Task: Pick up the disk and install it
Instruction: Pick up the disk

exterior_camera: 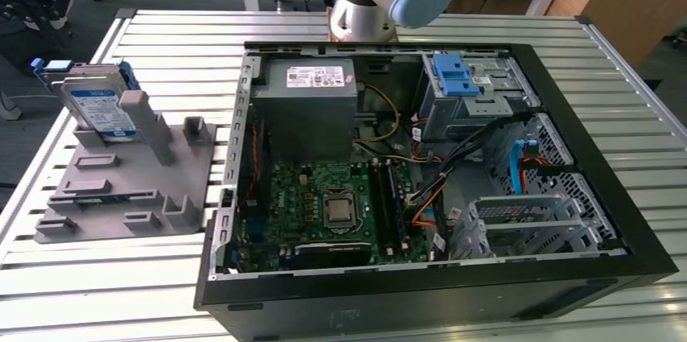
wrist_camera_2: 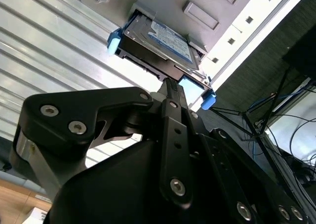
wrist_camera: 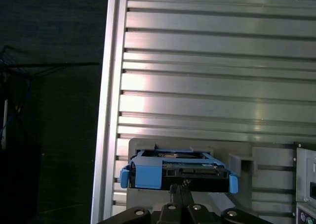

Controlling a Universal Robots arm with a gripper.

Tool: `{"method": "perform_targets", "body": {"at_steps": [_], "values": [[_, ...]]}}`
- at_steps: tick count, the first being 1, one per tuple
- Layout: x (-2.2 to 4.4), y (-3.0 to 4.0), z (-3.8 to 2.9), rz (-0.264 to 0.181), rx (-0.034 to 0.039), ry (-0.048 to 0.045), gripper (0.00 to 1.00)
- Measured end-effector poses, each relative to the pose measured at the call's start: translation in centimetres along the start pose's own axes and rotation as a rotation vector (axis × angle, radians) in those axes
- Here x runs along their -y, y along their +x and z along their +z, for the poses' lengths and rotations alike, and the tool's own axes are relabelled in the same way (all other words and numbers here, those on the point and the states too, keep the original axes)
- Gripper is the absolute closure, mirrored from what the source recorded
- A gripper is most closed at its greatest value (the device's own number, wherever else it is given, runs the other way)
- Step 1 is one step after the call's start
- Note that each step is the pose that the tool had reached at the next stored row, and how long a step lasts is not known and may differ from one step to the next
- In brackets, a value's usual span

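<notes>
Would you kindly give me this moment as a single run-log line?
disk: upright in grey holder, not yet picked up | gripper: jaws shut, empty | computer case: open

Falls soft and even from overhead in the exterior view, brightening the slatted table (exterior_camera: 118,294) and leaving the inside of the computer case (exterior_camera: 429,310) dim. Glares off the slats in both wrist views, burning to white in the second wrist view and turning the gripper (wrist_camera_2: 170,84) near-black. Drops to deep shadow past the table edge in the first wrist view.
</notes>
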State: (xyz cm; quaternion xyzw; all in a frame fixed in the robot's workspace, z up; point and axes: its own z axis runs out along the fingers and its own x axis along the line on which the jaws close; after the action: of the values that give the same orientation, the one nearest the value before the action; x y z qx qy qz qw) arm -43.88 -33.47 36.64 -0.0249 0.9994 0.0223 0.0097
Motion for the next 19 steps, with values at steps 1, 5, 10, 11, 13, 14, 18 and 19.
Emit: {"method": "perform_targets", "body": {"at_steps": [1,5,10,11,13,14,18,19], "values": [[0.0,0.0,0.0,0.0,0.0,0.0,0.89],[0.0,0.0,0.0,0.0,-0.0001,0.0,0.89],[0.0,0.0,0.0,-0.034,-0.0015,-0.0007,0.89],[0.0,0.0,0.0,-0.048,-0.0022,-0.001,0.89],[0.0,0.0,0.0,-0.079,-0.0034,-0.0016,0.89],[0.0,0.0,0.01,-0.096,-0.0042,-0.002,0.89],[0.0,0.0,0.01,-0.164,-0.0072,-0.0033,0.89],[0.0,0.0,0.01,-0.176,-0.0078,-0.0036,0.89]]}}
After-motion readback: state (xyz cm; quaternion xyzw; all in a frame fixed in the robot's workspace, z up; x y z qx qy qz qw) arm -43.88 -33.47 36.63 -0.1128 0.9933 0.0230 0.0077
